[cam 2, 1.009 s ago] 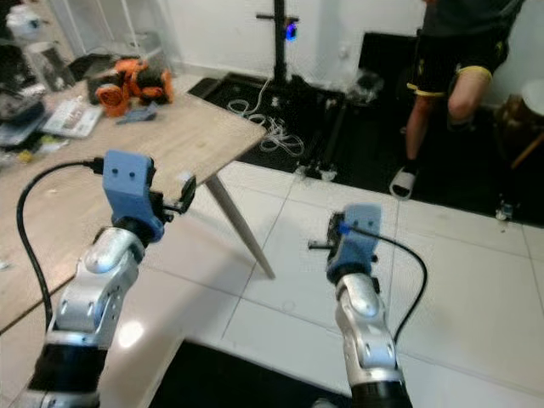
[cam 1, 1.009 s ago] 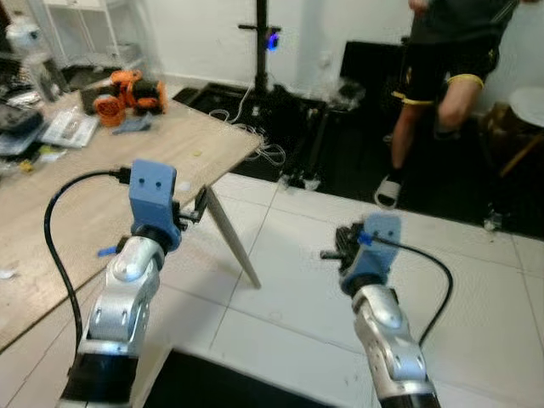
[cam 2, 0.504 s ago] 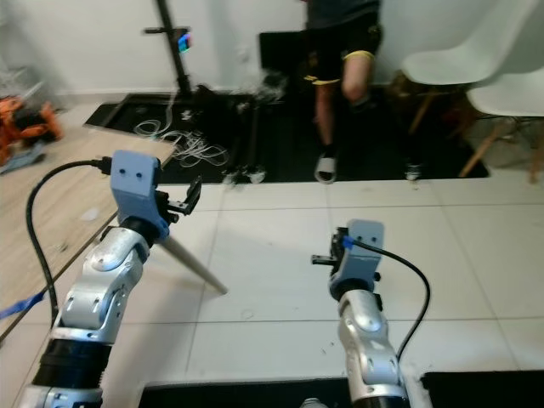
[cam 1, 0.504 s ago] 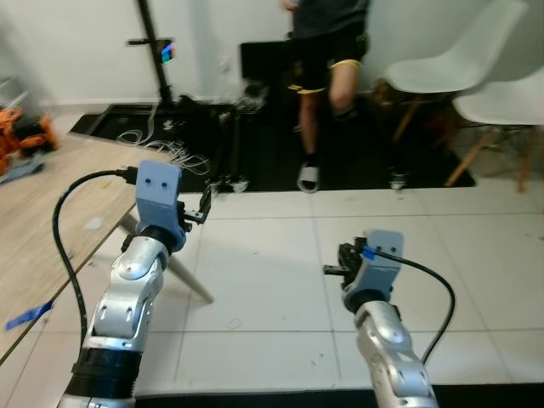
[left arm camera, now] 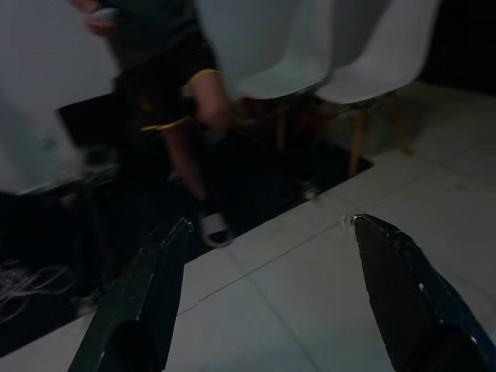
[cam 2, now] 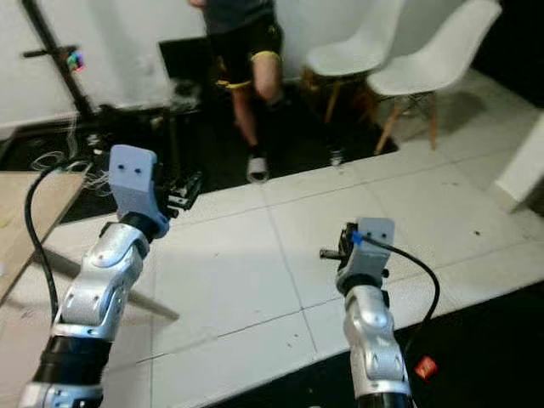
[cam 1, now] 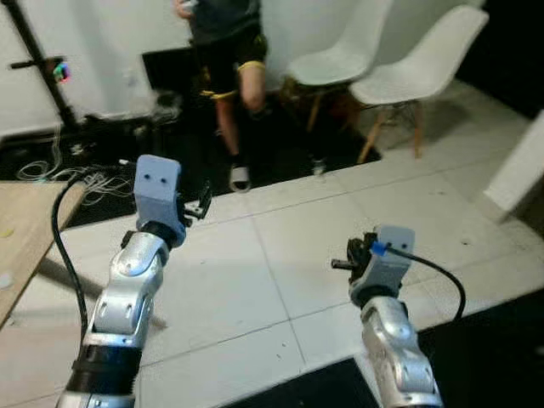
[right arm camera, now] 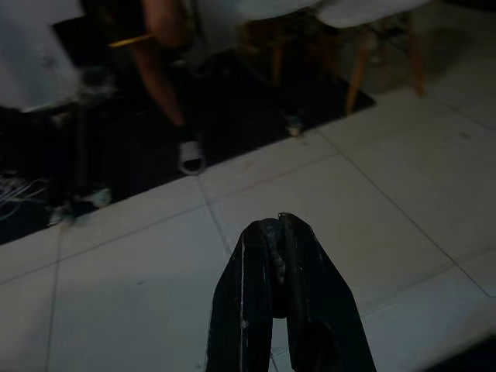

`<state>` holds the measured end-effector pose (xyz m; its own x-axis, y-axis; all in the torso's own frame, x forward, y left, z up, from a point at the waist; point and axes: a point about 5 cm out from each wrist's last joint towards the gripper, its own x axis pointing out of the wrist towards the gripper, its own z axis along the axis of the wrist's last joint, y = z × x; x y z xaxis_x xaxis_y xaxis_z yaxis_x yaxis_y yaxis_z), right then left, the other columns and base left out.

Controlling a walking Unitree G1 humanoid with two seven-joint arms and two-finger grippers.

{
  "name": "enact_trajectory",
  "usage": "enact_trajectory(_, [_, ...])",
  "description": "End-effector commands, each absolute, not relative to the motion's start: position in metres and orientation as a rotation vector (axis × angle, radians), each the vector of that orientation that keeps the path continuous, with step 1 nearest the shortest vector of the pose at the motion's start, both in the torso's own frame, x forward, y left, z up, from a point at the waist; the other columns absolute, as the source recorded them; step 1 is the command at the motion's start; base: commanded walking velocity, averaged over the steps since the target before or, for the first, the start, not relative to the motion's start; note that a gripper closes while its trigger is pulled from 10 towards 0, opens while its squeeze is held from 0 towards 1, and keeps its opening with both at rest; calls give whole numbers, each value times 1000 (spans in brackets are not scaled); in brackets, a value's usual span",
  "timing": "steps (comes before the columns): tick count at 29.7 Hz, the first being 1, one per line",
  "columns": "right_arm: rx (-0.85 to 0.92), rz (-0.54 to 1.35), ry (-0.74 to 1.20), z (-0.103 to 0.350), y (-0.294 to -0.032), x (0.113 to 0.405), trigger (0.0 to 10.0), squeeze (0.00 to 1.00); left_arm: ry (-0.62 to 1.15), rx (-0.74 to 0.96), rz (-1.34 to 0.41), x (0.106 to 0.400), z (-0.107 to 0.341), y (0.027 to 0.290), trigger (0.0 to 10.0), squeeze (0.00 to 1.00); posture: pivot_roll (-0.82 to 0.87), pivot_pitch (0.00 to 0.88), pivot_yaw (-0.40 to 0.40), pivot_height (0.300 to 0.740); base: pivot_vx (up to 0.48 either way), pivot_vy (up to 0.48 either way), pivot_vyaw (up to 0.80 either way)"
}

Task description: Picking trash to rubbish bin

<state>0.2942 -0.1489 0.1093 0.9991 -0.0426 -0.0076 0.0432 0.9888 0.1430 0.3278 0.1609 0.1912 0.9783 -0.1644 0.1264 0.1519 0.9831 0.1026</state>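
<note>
A small red scrap (cam 2: 424, 367) lies on the dark mat at the lower right, close to my right arm. My left gripper (cam 1: 202, 204) is held up over the white tiled floor; in the left wrist view its fingers (left arm camera: 155, 294) stand wide apart and empty, so the left gripper (left arm camera: 271, 223) is open. My right gripper (cam 1: 340, 265) hovers lower over the tiles. The right wrist view has the right gripper (right arm camera: 277, 222) shut, fingers pressed together with nothing between them.
A person (cam 1: 221, 51) stands on the dark mat ahead. Two white chairs (cam 1: 340, 59) (cam 1: 429, 59) are at the back right. A wooden table (cam 1: 21, 238) edge is at the left, with cables (cam 1: 51, 166) and a tripod (cam 1: 34, 51) behind. A white object (cam 1: 520, 170) sits at the right edge.
The camera has swung to the right: the table has slid off to the left and the chairs have come into view. Both grippers keep their pose, left open, right shut.
</note>
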Motion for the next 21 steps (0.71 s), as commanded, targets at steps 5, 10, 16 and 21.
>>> enact_trajectory(5, [150,-41,34,102,-146,292,10000,0,-121,104,-165,327,188,163,10000,0,3,117,90,740,0,0,-800])
enact_trajectory(10, [153,-45,35,101,-145,292,10000,0,-123,109,-168,329,190,164,10000,0,4,112,103,740,0,0,-800])
enact_trajectory(16, [154,-34,28,105,-143,294,10000,0,-126,84,-137,328,187,166,10000,0,-24,98,41,740,0,0,-800])
enact_trajectory(21, [110,65,26,115,-139,308,10000,0,-145,60,-66,320,184,170,10000,0,-17,97,-55,740,0,0,-800])
